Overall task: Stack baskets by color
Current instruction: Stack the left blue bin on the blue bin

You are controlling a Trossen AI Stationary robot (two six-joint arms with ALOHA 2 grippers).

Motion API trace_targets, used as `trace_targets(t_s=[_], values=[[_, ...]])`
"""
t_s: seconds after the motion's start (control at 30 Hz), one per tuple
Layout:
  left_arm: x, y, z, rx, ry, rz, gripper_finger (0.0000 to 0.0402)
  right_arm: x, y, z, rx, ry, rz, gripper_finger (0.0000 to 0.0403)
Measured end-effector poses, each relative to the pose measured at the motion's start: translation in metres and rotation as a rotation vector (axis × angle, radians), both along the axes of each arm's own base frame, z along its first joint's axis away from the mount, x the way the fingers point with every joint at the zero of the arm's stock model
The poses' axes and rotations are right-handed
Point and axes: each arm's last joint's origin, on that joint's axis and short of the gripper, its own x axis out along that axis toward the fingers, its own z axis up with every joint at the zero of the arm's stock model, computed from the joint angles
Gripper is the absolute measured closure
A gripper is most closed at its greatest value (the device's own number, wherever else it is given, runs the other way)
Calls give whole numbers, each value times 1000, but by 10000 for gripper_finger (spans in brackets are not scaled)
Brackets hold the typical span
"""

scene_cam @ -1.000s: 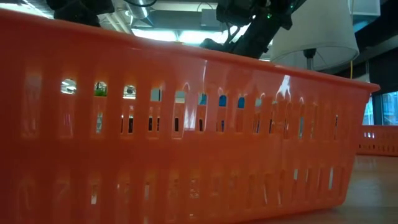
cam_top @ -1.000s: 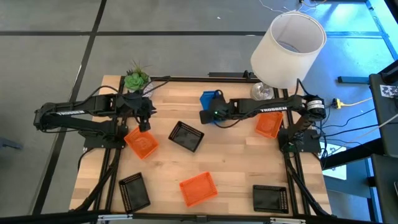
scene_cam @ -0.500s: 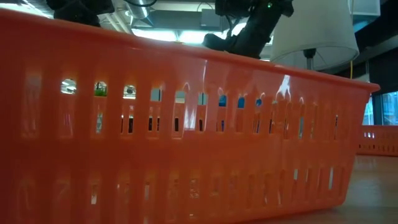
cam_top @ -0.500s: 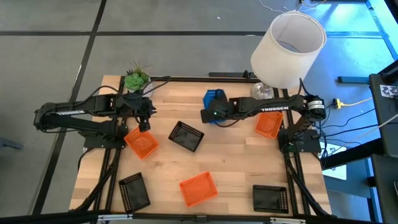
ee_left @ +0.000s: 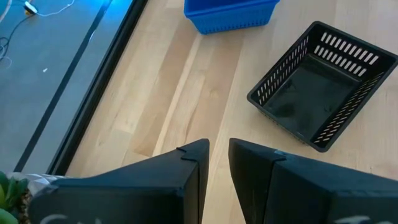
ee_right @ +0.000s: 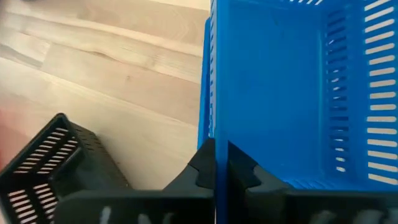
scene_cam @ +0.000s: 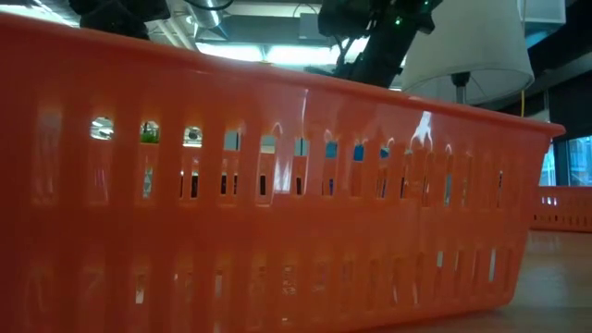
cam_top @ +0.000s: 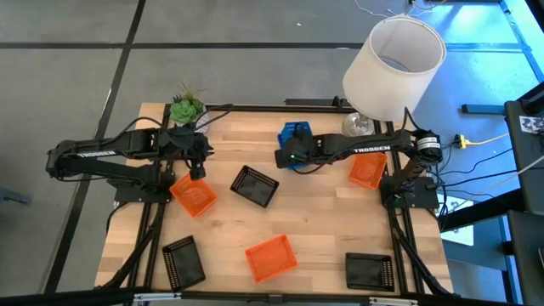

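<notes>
High view showed the blue basket [cam_top: 294,133] near the table's far edge, at the tip of the right arm, which reached across from the right side. In the right wrist view the right gripper [ee_right: 215,163] was clenched on the blue basket's [ee_right: 292,93] side wall, one finger [ee_right: 204,165] outside and the other inside it. Whether more than one blue basket sat there could not be told.

Just toward the middle lay a black basket [cam_top: 254,185], tilted on the boards; the left wrist view showed it [ee_left: 323,84] open side up with the blue one [ee_left: 231,14] beyond it. An orange basket [cam_top: 193,195] lay beside it on the left, under the left gripper [cam_top: 198,169], whose fingers [ee_left: 193,168] stood slightly apart with only bare wood between them, holding nothing.

A second orange basket [cam_top: 367,170] lay on the right, partly under the right arm. Along the near edge sat a black basket [cam_top: 184,261] at left, an orange one [cam_top: 271,257] in the middle and another black one [cam_top: 370,271] at right. In the low view the near orange basket [scene_cam: 277,213] filled almost the whole picture.

A small green plant [cam_top: 186,105] stood at the table's [cam_top: 323,221] far left corner, and a white lamp shade [cam_top: 393,67] rose over the far right corner.
</notes>
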Motion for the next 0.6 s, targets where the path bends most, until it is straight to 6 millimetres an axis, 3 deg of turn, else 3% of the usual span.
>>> trace_targets(t_s=[0.27,0.6], values=[[0,0,0,0,0,0,347,2,-10,-12,77,34,4,380],[0,0,0,0,-1,0,347,1,-16,-12,89,34,-2,369]])
